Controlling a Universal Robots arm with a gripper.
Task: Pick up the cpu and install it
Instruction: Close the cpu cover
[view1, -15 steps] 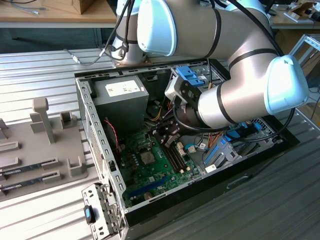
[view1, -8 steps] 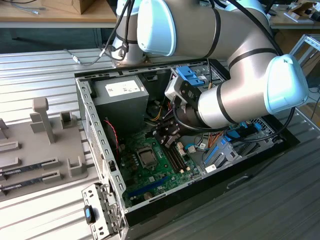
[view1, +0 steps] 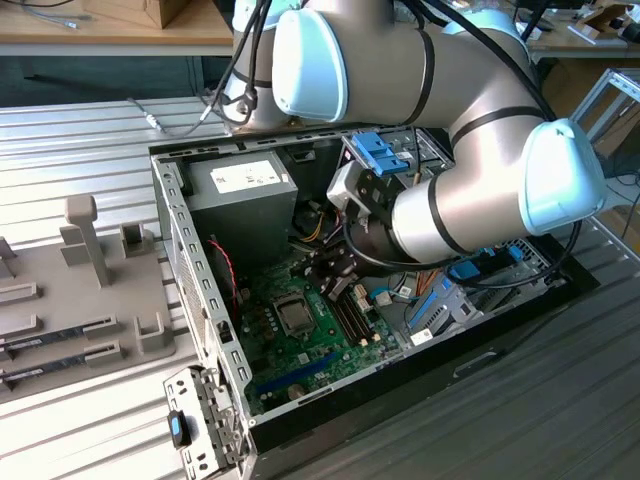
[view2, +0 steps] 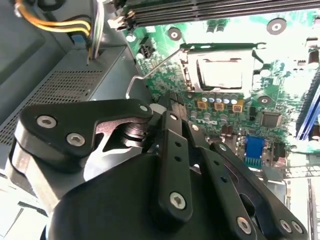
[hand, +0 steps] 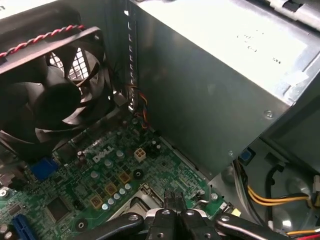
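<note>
Second wrist view: gripper (view2: 167, 107) fingers pressed together, nothing between; cpu (view2: 221, 73) already in socket, upper right of fingertips, near.

cpu (view2: 222, 73) | dull silver square | lying flat in motherboard socket | frame over its edges

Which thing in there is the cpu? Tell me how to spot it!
Look inside the open computer case, down at the green motherboard on its floor. Near the board's middle sits the cpu, a small flat square with a dull silver-grey top. The memory slots beside it are long dark strips, and the grey power supply box is far bigger.
</note>
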